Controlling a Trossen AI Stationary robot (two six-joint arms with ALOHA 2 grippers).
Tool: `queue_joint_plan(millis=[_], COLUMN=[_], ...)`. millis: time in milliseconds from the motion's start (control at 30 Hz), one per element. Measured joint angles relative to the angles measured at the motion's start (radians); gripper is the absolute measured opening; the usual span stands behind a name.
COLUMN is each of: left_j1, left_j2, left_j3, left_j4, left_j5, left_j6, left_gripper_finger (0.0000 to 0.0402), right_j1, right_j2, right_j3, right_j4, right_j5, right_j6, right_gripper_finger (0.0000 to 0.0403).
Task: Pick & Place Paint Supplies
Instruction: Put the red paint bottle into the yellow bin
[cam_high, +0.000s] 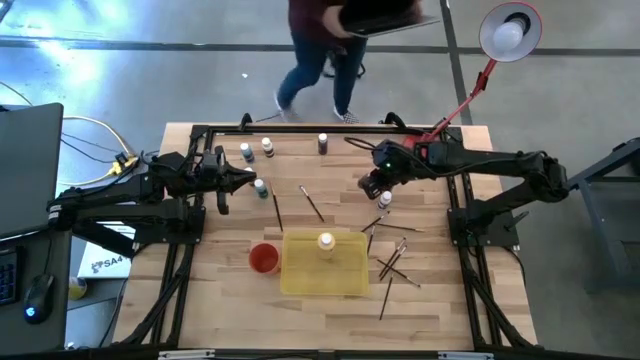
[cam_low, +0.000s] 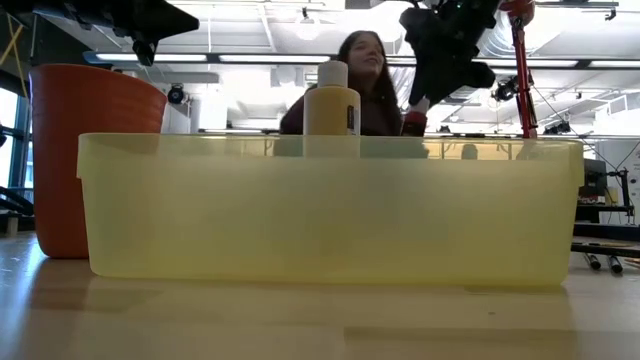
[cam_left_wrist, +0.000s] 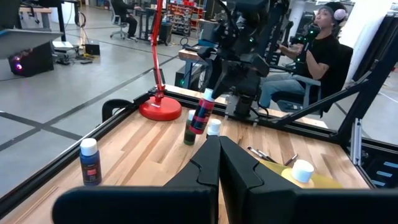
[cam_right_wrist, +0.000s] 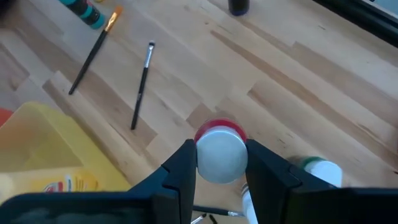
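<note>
Fingers of the right gripper (cam_right_wrist: 221, 165) clasp a white-capped red paint bottle (cam_right_wrist: 219, 152) above the table (cam_right_wrist: 298, 81), while the left gripper (cam_left_wrist: 219, 163) hangs clenched, empty.

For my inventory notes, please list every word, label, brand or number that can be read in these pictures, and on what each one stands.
"SA4", partly cut off: on the white box on the floor left of the table.
Label on the large bottle in the yellow tray: red print, too blurred to read.
Labels on the small paint bottles: too small to read.
No other text is legible.
</note>
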Motion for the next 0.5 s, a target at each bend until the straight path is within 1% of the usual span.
queue_joint_plan(millis=[500], left_j1=[0.000], left_j2=[0.000], left_j3=[0.000], left_j4=[0.000], left_j5=[-0.002], left_j6=[0.000], left_gripper_finger=[0.0000], right_j1=[0.118], right_j2=[0.000], right_j3=[0.152], right_j4=[0.000], right_j5=[0.028], right_j6=[0.000], right_gripper_finger=[0.0106])
